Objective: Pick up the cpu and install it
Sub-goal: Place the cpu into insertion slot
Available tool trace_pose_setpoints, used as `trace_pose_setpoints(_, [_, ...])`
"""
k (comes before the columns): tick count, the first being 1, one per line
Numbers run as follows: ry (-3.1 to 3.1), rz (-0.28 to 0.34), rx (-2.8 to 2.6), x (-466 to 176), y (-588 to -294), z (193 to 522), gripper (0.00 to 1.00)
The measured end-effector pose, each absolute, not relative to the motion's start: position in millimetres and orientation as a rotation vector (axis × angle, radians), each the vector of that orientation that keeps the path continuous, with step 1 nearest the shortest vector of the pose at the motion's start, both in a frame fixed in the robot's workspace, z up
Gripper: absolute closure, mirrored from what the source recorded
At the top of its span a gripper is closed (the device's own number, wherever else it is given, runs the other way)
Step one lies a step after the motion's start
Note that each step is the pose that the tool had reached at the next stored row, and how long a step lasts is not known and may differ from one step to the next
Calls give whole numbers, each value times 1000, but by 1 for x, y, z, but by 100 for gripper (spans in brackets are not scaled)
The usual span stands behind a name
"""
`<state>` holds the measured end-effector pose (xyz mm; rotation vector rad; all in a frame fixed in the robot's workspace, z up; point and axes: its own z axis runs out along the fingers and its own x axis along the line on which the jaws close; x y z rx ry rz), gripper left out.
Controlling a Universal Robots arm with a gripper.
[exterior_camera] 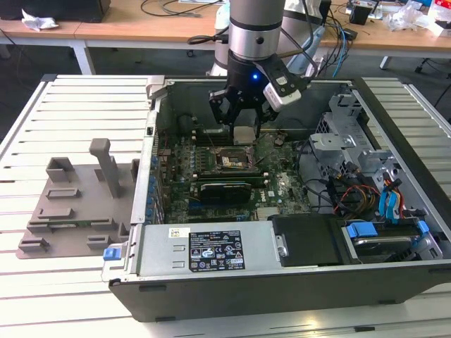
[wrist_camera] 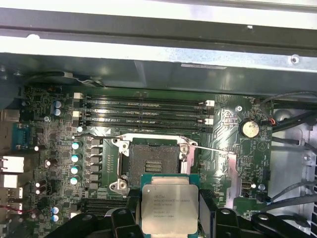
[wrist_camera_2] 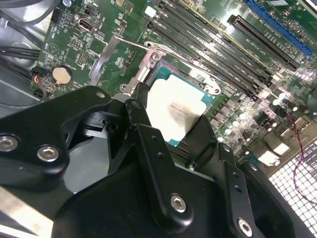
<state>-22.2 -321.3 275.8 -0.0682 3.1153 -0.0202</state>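
Note:
The cpu [exterior_camera: 244,134] is a pale silver square chip with a green rim, held flat between the black fingers [wrist_camera: 208,214] of my gripper [exterior_camera: 244,131], which is shut on it. It hangs inside the open computer case [exterior_camera: 211,250], just above the green motherboard [exterior_camera: 180,151] and a little beyond the motherboard's square metal-framed socket [exterior_camera: 232,160] as the exterior view shows it. In the first wrist view the cpu [wrist_camera: 170,208] sits next to the socket [wrist_camera: 152,162], whose dark bed is uncovered. The second wrist view shows the cpu [wrist_camera_2: 176,111] over the socket frame [wrist_camera_2: 148,64].
A grey plastic holder block [exterior_camera: 77,204] with upright posts lies on the slatted table at the exterior view's left. Memory slots [wrist_camera: 143,111] and a coin battery [wrist_camera: 249,129] flank the socket. A drive cage [exterior_camera: 345,141] and loose cables [exterior_camera: 352,193] fill the case's right side.

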Motion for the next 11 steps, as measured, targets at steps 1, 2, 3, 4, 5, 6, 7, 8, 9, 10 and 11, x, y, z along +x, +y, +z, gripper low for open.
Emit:
trace_pose_setpoints(1, [3116, -21, -51, -22, -321, 276, 45])
trace_pose_setpoints(2, [3116, -21, -42, -22, -321, 276, 45])
trace_pose_setpoints(3, [3116, -21, -33, -22, -321, 276, 45])
trace_pose_setpoints(4, [3116, -21, -14, -22, -321, 276, 45])
trace_pose_setpoints(5, [3116, -22, 13, -22, -321, 276, 45])
trace_pose_setpoints(6, [3116, -22, 34, -22, -321, 276, 45])
trace_pose_setpoints(7, [3116, -23, 48, -22, -321, 276, 45])
trace_pose_setpoints(8, [3116, -24, 62, -22, -321, 276, 45])
trace_pose_setpoints(9, [3116, -24, 72, -22, -321, 276, 45])
trace_pose_setpoints(10, [3115, -24, 84, -22, -321, 276, 45])
trace_pose_setpoints(11, [3115, -24, 91, -22, -321, 275, 45])
